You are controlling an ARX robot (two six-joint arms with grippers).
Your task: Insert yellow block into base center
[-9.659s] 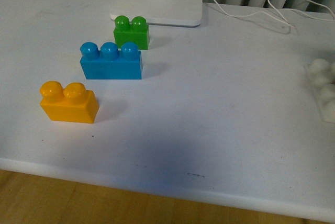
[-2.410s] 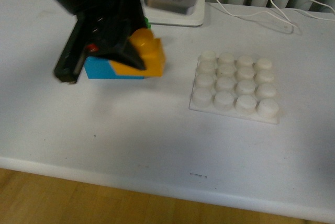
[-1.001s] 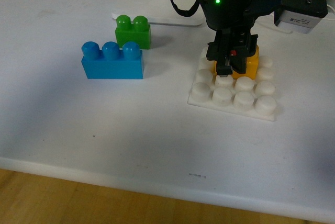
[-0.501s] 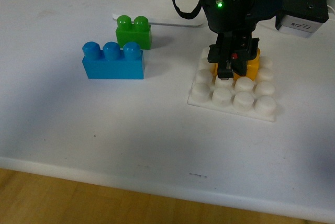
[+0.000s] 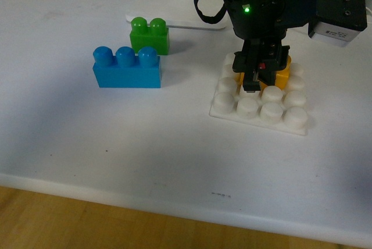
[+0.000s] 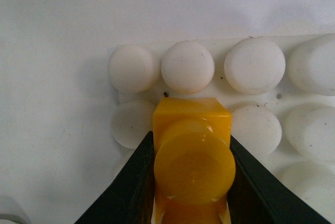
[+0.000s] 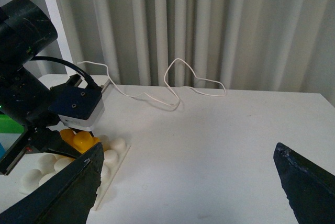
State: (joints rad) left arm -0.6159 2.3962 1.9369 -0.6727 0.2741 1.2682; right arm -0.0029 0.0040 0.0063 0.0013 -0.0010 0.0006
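Item: yellow block [image 5: 281, 75], a two-stud brick, sitting on the base [image 5: 259, 110] among its middle studs, toward the far half of the plate; in the left wrist view the yellow block [image 6: 192, 153] shows one round stud facing the camera, with white studs of the base [image 6: 254, 65] along one side and beyond it. Item: left gripper [image 5: 256, 73], black, coming down from above with a green light lit on its arm; its two fingers [image 6: 131, 182] pinch the yellow block from opposite sides, touching both flanks. Item: base, a white square plate with a four-by-four grid of round studs, flat on the white table [image 5: 145, 144], right of centre. Item: blue brick [image 5: 127, 67], three studs, upright, well to the left of the base. Item: green brick [image 5: 149, 35], two studs, just beyond the blue brick and near the white lamp foot [image 5: 174, 4] at the far edge. Item: right gripper [image 7: 188, 182], seen only in its own wrist view, fingers spread wide and holding nothing, raised over bare table to the right of the base [image 7: 107, 169]. Item: white cable [image 7: 167, 85] lying in loops on the table before a pale curtain [image 7: 209, 25].
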